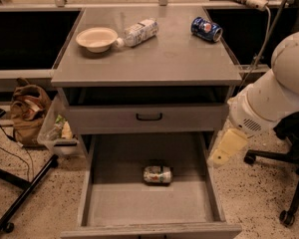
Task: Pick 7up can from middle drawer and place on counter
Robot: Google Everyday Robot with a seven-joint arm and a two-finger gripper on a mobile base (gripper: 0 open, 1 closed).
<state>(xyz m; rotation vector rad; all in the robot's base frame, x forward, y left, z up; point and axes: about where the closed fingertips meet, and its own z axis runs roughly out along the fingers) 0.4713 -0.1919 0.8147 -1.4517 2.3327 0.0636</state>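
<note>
The 7up can lies on its side on the grey floor of the pulled-out middle drawer, near the middle and toward the back. My gripper, a cream-coloured piece at the end of the white arm, hangs at the drawer's right wall, above and to the right of the can, and is not touching it. The counter is the grey cabinet top above.
On the counter are a cream bowl, a clear plastic bottle lying down and a blue Pepsi can. A shut drawer front with a black handle sits above the open drawer. A brown bag and bin stand left, an office chair right.
</note>
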